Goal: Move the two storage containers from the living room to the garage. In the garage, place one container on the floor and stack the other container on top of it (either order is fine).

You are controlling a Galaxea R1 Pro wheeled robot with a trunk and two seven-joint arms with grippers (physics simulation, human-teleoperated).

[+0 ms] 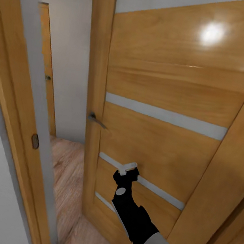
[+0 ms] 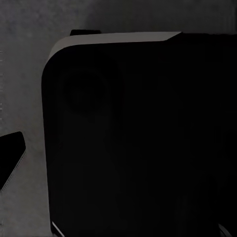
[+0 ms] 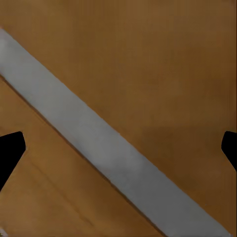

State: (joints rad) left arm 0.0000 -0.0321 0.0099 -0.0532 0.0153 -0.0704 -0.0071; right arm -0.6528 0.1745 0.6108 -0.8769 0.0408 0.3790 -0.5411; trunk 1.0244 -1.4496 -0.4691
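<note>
Glossy honey-coloured wood takes up the head view as the robot stands right at a doorway, and out in front the right gripper [image 1: 127,170] is up against the tall wooden door [image 1: 172,87] with pale grey horizontal inlay strips, its light-coloured fingers spread wide and pressed at the lower strip [image 1: 143,182]. The right wrist view confirms it: both black fingertips [image 3: 10,150] sit far apart at the picture's edges, nothing between them, with a grey strip [image 3: 98,143] running diagonally across the brown panel just ahead. Further out on the door's edge there's the small metal lever handle [image 1: 95,119], and beyond that the gap opens onto a light wood plank floor [image 1: 65,180] and a plain white wall [image 1: 69,48]. Nearest the camera stands the wooden door frame [image 1: 22,120] with its grey edge. Over in the left wrist view, one dark fingertip [image 2: 10,158] shows beside a black rounded housing [image 2: 143,138] above rough dark grey ground; whether that gripper is parted or closed cannot be told. No orange-red container is on show at this moment.
</note>
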